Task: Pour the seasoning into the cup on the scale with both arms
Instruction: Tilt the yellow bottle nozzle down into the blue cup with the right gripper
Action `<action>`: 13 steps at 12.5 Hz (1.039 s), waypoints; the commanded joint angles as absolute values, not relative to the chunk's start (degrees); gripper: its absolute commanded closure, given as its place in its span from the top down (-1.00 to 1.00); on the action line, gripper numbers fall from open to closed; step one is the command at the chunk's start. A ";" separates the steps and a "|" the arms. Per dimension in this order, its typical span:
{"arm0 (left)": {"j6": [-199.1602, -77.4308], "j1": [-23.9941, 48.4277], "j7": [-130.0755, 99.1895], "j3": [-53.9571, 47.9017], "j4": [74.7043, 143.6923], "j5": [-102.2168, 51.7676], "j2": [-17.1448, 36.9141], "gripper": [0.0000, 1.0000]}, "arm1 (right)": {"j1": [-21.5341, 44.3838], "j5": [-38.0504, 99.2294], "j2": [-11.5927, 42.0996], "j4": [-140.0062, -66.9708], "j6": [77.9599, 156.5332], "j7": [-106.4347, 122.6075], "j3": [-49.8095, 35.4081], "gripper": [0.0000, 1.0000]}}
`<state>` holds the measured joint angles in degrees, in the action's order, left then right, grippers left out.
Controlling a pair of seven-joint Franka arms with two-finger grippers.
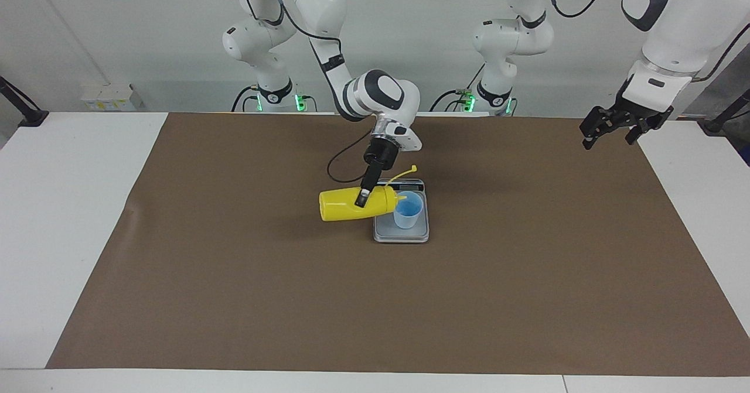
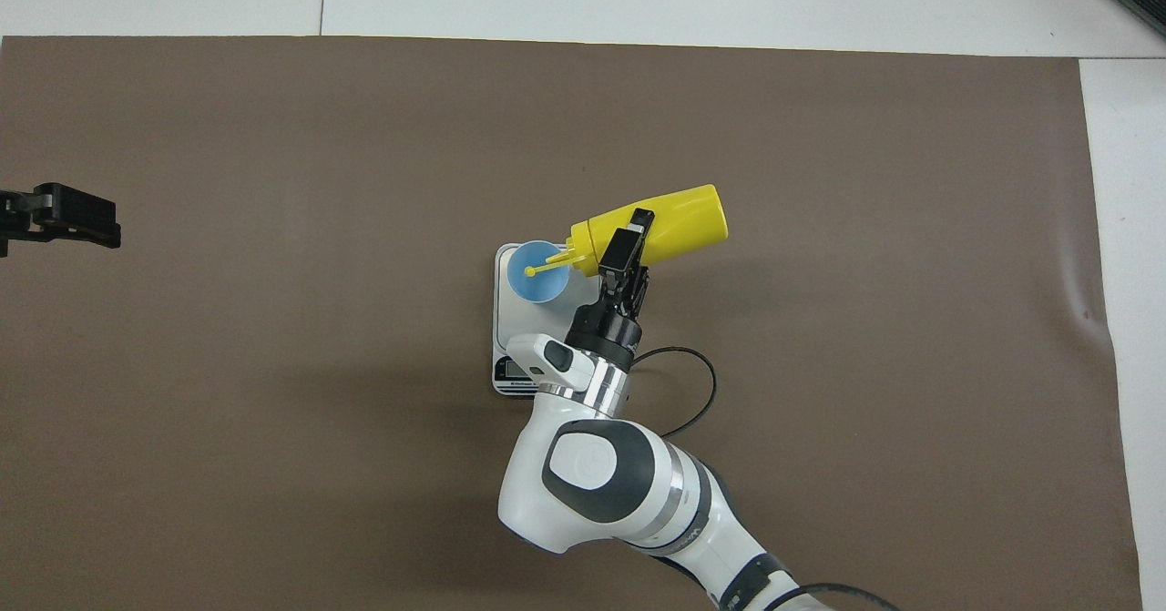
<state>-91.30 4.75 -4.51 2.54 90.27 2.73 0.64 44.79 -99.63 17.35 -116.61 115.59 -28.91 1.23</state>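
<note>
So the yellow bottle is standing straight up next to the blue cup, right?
No. The yellow bottle is tipped on its side, held by the right end effector, its nozzle over the blue cup on the scale. The facing view shows it.
</note>
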 commanded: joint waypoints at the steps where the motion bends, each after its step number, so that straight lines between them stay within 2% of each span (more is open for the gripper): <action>1: -90.53 4.04 -4.22 2.20 90.88 2.72 -0.35 1.00 | 44.21 -103.62 16.17 -118.56 114.61 -31.46 0.97 -0.65; 13: -90.53 4.04 -4.22 2.20 90.88 2.72 -0.35 1.00 | 43.86 -109.42 16.79 -120.94 113.38 -37.00 0.97 -0.70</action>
<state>-91.28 4.75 -4.51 2.54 90.27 2.73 0.64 44.59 -105.98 17.42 -119.98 114.64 -35.43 1.30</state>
